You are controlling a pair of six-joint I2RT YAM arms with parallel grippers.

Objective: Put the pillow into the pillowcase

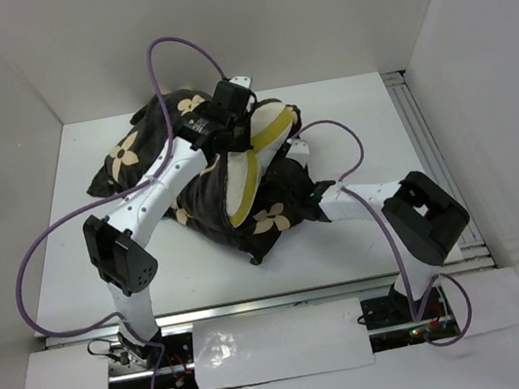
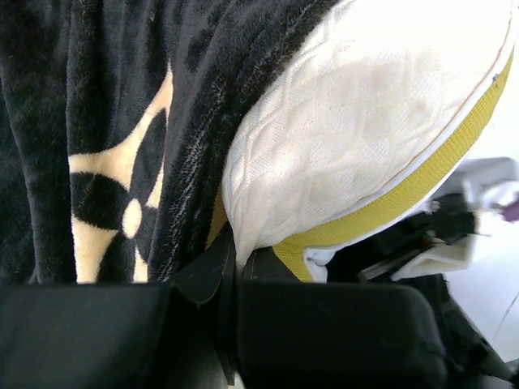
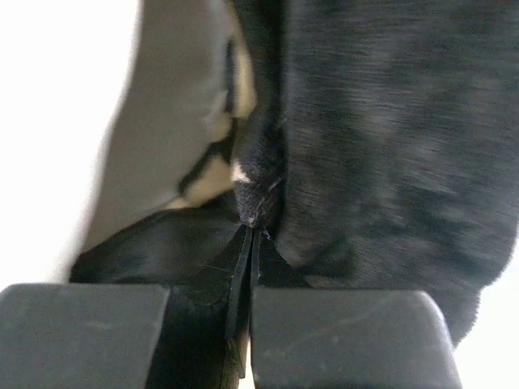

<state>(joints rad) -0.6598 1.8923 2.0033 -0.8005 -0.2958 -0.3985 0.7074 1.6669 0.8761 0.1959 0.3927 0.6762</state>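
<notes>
While half out, quilted cream pillow [image 2: 357, 138].

The white table [image 1: 358, 129] carries the dark flowered pillowcase [image 1: 219, 221], crumpled near its centre, with the pillow [image 1: 267, 119] partly inside it.

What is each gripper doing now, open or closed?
Left gripper: jaws closed, apparently on the pillow.
Right gripper: jaws closed on the pillowcase.

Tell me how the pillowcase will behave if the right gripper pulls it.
Likely floppy: the pillowcase lies crumpled and folded around the pillow. Its plush pile probably grips well; the right gripper pinches a fold. Pulling may drag the pillow too.
</notes>
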